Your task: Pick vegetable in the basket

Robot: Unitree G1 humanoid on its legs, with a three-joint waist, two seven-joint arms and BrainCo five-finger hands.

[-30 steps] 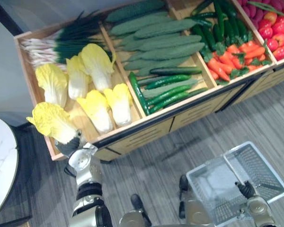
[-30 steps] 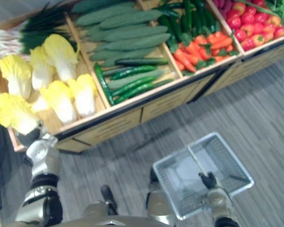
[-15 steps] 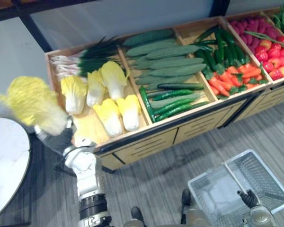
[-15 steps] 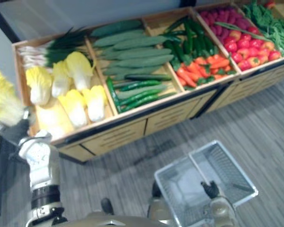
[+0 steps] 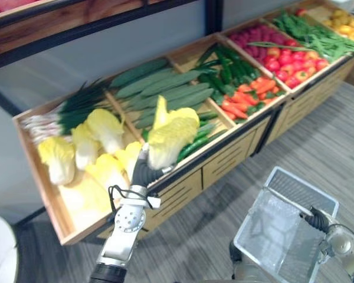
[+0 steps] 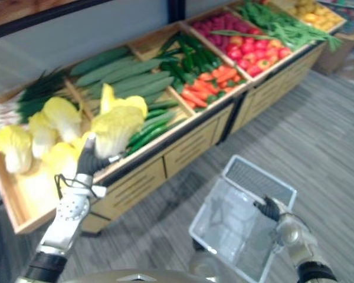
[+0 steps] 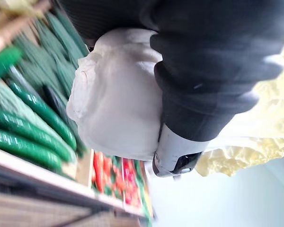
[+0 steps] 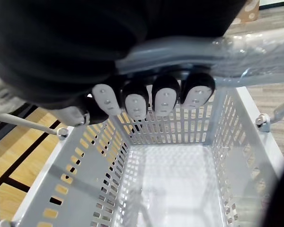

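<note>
Left hand (image 5: 143, 171) clutches a napa cabbage (image 5: 171, 133) above the stand's (image 5: 225, 164) near edge; right hand (image 5: 318, 220) curls round the basket handle (image 8: 237, 45).

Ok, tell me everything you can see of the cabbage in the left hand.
The napa cabbage is whole: crinkled yellow leaves above, smooth white stalk end below. The left hand curls round that white base, holding it leaves-up in the air, seen against the cucumbers, apart from the other cabbages.
</note>
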